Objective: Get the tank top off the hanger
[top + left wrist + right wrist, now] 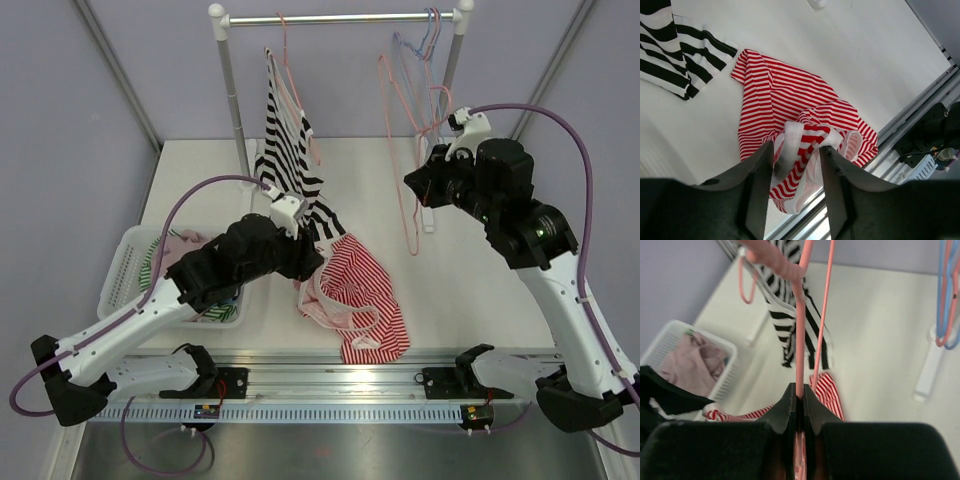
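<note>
Tank top (785, 105), red and white striped, lies crumpled on the table (200, 180) just beneath the left gripper (794, 156), whose jaws stand partly apart over its white edge, pinching nothing. The right gripper (799, 392) is clamped tight on the wire of a bare pink hanger (800, 340). A black-striped shirt (285, 150) hangs from the rail (340, 17) nearby.

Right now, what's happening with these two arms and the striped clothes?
The right pincer is shut on a bare pink hanger, holding it above the table. The red-striped tank top lies crumpled on the table, off the hanger. The left pincer sits open just over it, fabric between its fingers.
</note>
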Available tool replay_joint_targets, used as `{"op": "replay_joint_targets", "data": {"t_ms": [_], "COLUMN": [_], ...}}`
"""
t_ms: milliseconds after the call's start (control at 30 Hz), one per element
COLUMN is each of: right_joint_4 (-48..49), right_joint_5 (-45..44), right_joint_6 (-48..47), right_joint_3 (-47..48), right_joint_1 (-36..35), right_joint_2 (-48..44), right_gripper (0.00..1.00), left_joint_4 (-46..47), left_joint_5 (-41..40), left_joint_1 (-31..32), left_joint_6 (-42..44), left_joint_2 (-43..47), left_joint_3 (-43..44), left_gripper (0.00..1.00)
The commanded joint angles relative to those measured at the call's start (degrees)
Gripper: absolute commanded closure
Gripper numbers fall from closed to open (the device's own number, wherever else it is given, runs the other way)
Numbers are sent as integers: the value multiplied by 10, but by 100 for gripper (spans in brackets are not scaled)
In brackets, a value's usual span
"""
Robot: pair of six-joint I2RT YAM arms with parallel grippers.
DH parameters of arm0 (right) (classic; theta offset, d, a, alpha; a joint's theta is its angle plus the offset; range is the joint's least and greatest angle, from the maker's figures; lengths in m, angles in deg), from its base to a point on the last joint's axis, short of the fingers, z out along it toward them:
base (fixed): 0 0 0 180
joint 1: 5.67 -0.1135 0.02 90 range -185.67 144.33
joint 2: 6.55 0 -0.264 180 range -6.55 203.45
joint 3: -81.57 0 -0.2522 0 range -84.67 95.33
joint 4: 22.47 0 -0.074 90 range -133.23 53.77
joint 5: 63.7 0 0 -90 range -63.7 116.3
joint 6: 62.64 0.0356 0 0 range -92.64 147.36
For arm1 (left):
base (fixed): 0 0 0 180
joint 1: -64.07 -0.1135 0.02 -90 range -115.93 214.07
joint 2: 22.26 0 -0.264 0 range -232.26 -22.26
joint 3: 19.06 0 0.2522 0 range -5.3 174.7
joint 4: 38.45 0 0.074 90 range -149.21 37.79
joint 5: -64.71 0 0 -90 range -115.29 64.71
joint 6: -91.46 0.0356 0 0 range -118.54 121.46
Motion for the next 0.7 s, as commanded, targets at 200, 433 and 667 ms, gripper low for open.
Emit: {"op": "replay_joint_targets", "data": {"t_ms": [200,433,667], "right_joint_4": [-185,-262,-204], "right_joint_5": [-58,-20,9], "right_joint_6": [-72,-89,-91], "right_joint_3": [298,607,686], "right_joint_1": [37,73,106], "right_joint_2": [237,455,537], "right_gripper": [100,100,100], "left_joint_4": [-92,-176,-212], "left_joint_5": [-28,-68,-83], "left_joint_1": [0,1,1], "left_joint_6": [-12,-4,2], "left_joint_2": [56,124,182], "left_joint_3": [41,56,30], "left_gripper": [1,1,1]}}
